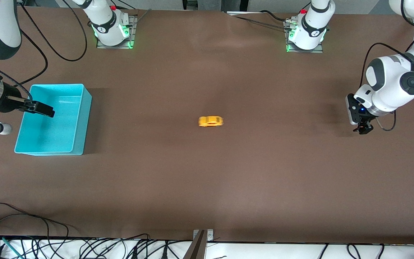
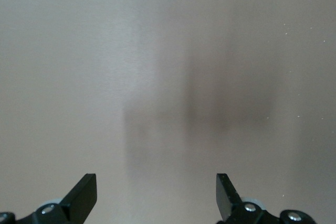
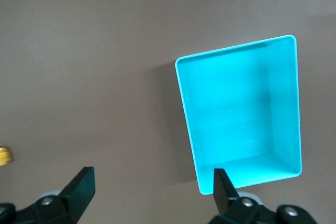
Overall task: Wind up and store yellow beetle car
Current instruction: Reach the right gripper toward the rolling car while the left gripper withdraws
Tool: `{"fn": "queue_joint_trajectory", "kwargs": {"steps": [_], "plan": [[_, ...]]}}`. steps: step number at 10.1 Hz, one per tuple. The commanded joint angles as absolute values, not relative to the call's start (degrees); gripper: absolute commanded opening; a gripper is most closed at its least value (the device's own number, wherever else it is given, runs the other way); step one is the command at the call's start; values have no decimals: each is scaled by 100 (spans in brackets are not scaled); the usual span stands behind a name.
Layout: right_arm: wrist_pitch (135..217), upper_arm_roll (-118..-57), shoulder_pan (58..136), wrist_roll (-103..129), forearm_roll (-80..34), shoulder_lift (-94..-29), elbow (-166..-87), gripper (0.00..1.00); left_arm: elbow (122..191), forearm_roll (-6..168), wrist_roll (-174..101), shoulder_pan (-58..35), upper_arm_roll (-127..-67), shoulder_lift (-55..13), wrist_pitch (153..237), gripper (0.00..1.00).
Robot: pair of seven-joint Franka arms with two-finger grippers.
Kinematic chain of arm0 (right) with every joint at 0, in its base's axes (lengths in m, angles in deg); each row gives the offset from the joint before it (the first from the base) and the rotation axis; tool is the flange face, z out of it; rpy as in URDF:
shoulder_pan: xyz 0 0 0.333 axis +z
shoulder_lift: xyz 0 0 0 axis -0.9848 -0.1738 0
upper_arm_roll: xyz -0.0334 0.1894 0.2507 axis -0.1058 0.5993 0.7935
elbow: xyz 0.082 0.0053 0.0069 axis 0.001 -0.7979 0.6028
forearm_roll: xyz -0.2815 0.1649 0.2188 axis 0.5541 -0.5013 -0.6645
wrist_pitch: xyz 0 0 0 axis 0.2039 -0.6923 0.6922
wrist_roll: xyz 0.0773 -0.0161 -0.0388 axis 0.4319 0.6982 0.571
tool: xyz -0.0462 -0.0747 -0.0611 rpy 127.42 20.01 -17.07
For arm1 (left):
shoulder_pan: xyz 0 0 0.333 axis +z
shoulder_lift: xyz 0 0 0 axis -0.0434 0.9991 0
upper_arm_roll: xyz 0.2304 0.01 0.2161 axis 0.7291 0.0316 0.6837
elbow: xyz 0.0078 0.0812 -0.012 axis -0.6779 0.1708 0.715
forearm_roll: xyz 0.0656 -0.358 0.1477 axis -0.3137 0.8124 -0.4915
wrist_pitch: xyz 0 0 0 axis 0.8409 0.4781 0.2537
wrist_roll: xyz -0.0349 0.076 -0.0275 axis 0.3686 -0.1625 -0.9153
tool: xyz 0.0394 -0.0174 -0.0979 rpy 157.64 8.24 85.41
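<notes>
Front view alone shows the whole yellow beetle car [image 1: 210, 121]; both hands gape wide, left hand [image 1: 363, 128], right hand [image 1: 43, 109]

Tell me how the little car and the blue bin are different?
The car is yellow and tiny; the bin is turquoise and far bigger. The car is rounded; the bin is boxy, open-topped and empty. The car sits mid-table; the bin sits toward the right arm's end. Both rest on the brown table, untouched.
</notes>
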State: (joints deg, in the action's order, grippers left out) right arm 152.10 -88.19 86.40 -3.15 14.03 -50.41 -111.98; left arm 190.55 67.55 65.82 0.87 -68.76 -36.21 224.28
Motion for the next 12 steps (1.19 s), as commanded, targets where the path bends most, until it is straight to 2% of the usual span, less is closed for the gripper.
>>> {"fn": "queue_joint_trajectory", "kwargs": {"steps": [1, 5, 9, 12], "plan": [[15153, -8806, 8614, -240, 1384, -5023, -11187, 100, 19124, 6852, 6638, 33, -6835, -4315, 22300, 100], [15135, -8806, 8623, -231, 1384, -5040, -11187, 100, 18950, 6843, 6655, 15, -6861, -5168, 21652, 100], [15135, -8525, 8755, 118, 1402, -5120, -11169, 100, 17844, 6922, 6559, -29, -7002, -5302, 20387, 100], [15127, -8516, 9193, 1222, 1375, -5347, -11213, 100, 17210, 7318, 5387, -20, -6985, -5311, 19395, 100]]}}
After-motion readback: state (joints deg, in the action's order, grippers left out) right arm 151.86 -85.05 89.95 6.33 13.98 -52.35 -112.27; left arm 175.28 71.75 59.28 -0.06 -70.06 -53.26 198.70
